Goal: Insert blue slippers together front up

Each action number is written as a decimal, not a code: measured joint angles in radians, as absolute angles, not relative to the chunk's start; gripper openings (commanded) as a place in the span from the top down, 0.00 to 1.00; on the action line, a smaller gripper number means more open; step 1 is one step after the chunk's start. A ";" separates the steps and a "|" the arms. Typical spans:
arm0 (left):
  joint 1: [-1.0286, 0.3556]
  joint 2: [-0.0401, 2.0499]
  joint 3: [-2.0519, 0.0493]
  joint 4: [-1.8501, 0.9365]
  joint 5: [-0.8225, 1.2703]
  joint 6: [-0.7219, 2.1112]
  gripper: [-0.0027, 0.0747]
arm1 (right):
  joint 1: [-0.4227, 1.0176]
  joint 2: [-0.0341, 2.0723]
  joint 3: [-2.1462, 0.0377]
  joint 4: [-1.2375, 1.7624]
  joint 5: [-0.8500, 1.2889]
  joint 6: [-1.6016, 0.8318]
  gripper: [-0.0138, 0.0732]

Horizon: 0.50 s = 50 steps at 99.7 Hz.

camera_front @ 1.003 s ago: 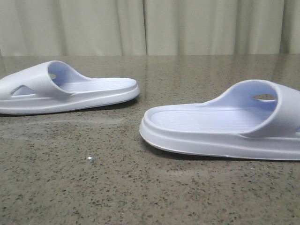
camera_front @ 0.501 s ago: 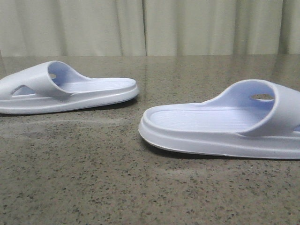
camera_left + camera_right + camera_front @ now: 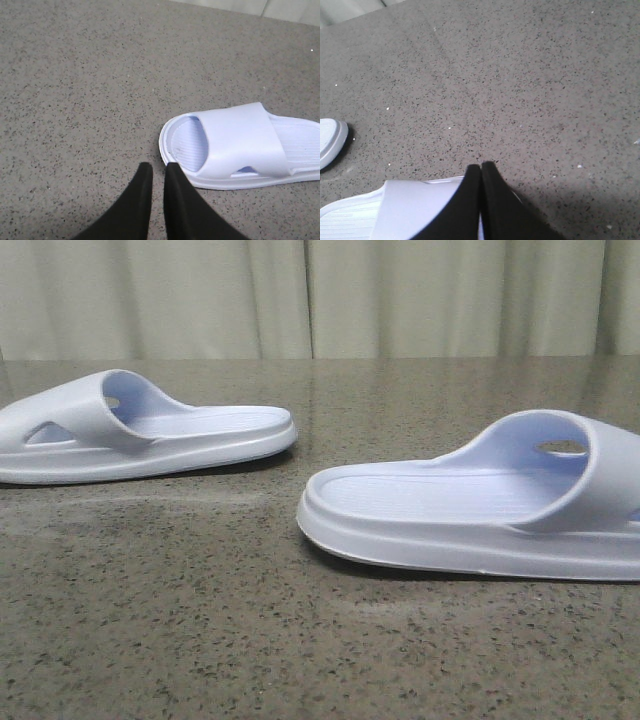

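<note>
Slippers lie sole-down and well apart on the speckled tabletop (image 3: 200,640): left slipper (image 3: 140,430) near the left edge, right slipper (image 3: 480,510) toward the right edge, heels pointing at each other. Left gripper (image 3: 158,172) hovers just beside its slipper's toe end, fingers nearly together (thin gap), holding nothing. Right gripper (image 3: 481,172) is pressed together above its slipper's strap, also empty. Risk: foam is light, so a closed-finger nudge may skid or spin the slipper.
</note>
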State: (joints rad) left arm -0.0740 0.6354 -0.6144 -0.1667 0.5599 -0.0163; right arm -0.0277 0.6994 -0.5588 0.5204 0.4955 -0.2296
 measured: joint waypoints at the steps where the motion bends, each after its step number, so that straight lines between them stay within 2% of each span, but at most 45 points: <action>1: -0.074 0.635 -0.614 -0.167 0.557 -0.016 0.95 | -0.028 0.699 -0.559 0.520 0.495 -0.230 0.93; 50: -0.074 0.635 -0.614 -0.158 0.601 -0.016 0.94 | -0.028 0.699 -0.560 0.454 0.573 -0.230 0.93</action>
State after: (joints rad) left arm -0.0740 0.6354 -0.6144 -0.1578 0.6012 -0.0163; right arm -0.0277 0.6994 -0.5604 0.4538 0.5729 -0.2296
